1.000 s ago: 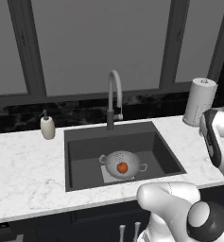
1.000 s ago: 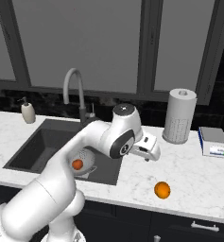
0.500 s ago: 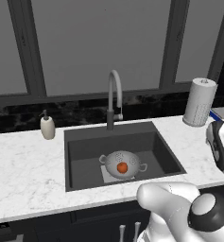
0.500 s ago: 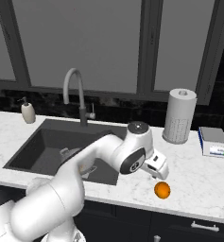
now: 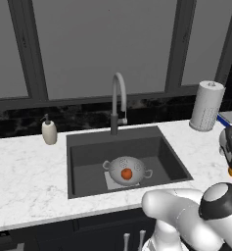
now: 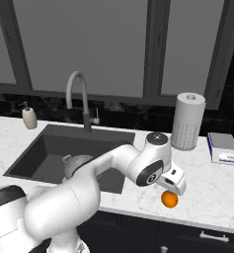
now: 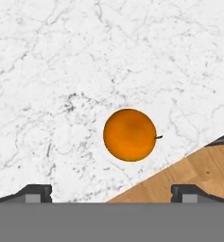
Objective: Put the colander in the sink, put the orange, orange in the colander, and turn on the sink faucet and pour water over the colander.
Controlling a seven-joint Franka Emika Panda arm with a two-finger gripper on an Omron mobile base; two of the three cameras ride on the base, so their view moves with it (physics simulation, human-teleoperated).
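Orange (image 7: pixel 129 134) lies loose on the desk (image 7: pixel 61 71) near its front edge, right of the sink (image 6: pixel 34 148), beneath spread fingers (image 7: pixel 35 193); a clumsy descent could roll it off.

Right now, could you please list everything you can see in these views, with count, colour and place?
sink: one, dark grey, set in the counter.
colander: one, silvery, on the sink floor.
reddish orange: one, inside the colander.
bright orange: one, yellow-orange, on the counter near its front edge, right of the sink.
sink faucet: one, grey, behind the sink.
soap pump bottle: one, beige, left of the faucet.
paper towel roll: one, white, upright at the back right.
small box: one, white and grey, right of the roll.
counter: one, white marble.
gripper: one, dark tips, open, above the bright orange.
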